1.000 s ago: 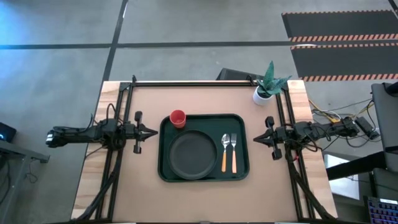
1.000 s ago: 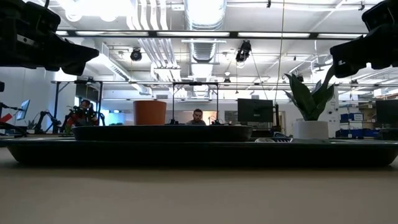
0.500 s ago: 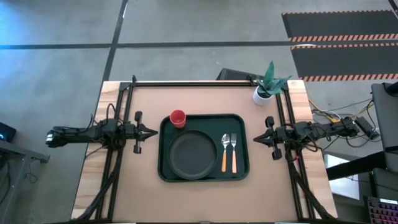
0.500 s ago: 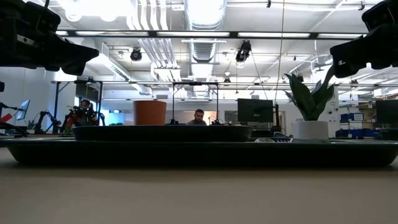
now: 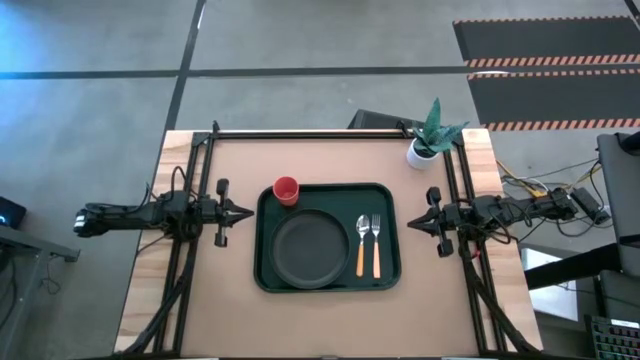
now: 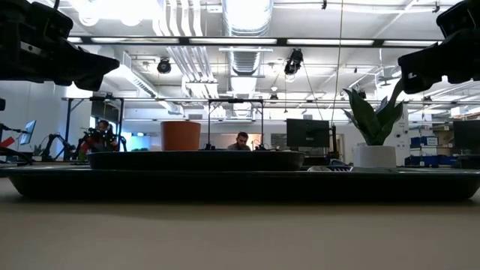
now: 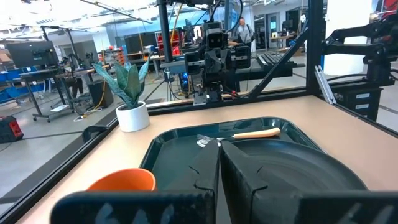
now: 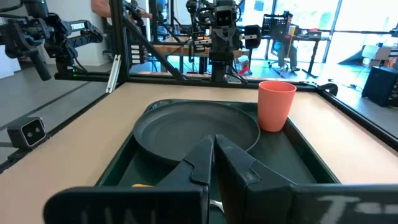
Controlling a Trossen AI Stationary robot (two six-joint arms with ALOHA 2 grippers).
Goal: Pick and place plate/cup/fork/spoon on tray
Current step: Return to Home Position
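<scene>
Cup (image 5: pixel 286 190) stood on the tray's (image 5: pixel 392 276) far-left rim, nearest the closed, empty left end effector (image 5: pixel 250 211); the right end effector (image 5: pixel 408 225) was closed too.

Dark green tray (image 5: pixel 268 275), grey-black plate (image 5: pixel 311 250), red cup (image 5: pixel 286 189), orange-handled fork (image 5: pixel 376 247) and spoon (image 5: pixel 361 245).
</scene>
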